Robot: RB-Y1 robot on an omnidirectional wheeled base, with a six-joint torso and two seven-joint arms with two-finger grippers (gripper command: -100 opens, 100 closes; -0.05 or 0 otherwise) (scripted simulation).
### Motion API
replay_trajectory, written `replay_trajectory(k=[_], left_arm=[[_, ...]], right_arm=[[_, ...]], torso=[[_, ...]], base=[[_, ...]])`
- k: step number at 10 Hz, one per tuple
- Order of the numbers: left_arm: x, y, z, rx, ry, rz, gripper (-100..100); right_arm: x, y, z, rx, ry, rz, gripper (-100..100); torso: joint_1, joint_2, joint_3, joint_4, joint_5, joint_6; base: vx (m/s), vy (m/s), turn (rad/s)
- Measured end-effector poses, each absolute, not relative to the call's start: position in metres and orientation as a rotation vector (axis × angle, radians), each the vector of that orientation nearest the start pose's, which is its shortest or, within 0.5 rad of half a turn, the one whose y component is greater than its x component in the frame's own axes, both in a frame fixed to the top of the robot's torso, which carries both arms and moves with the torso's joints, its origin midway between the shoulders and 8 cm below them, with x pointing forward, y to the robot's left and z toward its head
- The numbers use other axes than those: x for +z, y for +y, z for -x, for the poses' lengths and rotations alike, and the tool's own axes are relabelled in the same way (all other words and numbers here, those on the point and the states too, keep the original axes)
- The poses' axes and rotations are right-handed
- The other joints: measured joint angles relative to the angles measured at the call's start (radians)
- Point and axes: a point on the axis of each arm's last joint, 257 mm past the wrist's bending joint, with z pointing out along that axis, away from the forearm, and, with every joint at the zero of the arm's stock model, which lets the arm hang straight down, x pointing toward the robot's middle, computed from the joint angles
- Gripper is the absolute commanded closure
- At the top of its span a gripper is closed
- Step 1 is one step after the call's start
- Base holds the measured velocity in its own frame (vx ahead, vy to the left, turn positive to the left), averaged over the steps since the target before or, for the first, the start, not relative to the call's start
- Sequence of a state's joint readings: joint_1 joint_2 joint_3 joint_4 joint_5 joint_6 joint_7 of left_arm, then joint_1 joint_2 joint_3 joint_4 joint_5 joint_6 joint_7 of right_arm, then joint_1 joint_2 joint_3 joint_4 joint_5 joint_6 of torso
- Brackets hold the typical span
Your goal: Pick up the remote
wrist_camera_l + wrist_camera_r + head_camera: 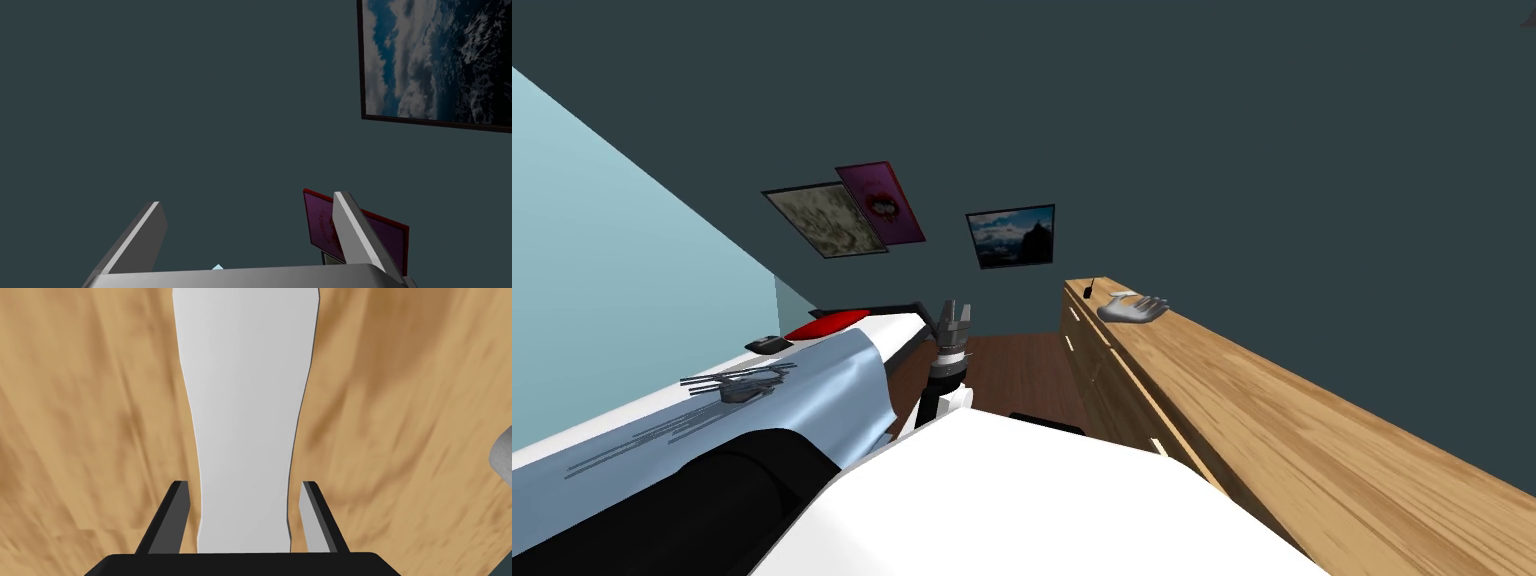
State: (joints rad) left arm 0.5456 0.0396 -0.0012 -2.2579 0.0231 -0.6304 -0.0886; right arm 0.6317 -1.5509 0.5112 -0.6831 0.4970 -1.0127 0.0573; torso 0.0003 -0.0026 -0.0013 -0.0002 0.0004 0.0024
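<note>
Three pictures point(1009, 236), one remote point(247, 413), one dresser point(1312, 430)

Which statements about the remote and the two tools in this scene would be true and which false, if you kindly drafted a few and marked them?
1. The right tool has one finger on either side of the pale grey remote. True.
2. The remote lies on a blue bedsheet. False: it lies on a wooden surface.
3. The left tool is open and holds nothing. True.
4. The right tool is clamped shut on the remote. False: it is open, and a thin strip of wood shows between each finger and the remote.
</note>
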Motion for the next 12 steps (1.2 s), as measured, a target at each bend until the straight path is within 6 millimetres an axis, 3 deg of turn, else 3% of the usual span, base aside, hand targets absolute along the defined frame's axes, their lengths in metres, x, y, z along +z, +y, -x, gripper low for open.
replay_trajectory(k=[5,12], left_arm=[[0.024,0.279,-0.322,-1.236,0.603,0.558,0],[0.025,0.279,-0.322,-1.237,0.603,0.558,0]], right_arm=[[-0.297,-0.716,-0.031,0.006,3.069,0.327,100],[-0.285,-0.700,-0.069,0.000,3.072,0.391,100]], torso=[[0.001,0.000,0.000,0.000,0.001,0.000],[0.003,0.001,0.001,0.000,0.002,0.002]], base=[[-0.009,-0.017,-0.092],[-0.008,-0.014,-0.090]])
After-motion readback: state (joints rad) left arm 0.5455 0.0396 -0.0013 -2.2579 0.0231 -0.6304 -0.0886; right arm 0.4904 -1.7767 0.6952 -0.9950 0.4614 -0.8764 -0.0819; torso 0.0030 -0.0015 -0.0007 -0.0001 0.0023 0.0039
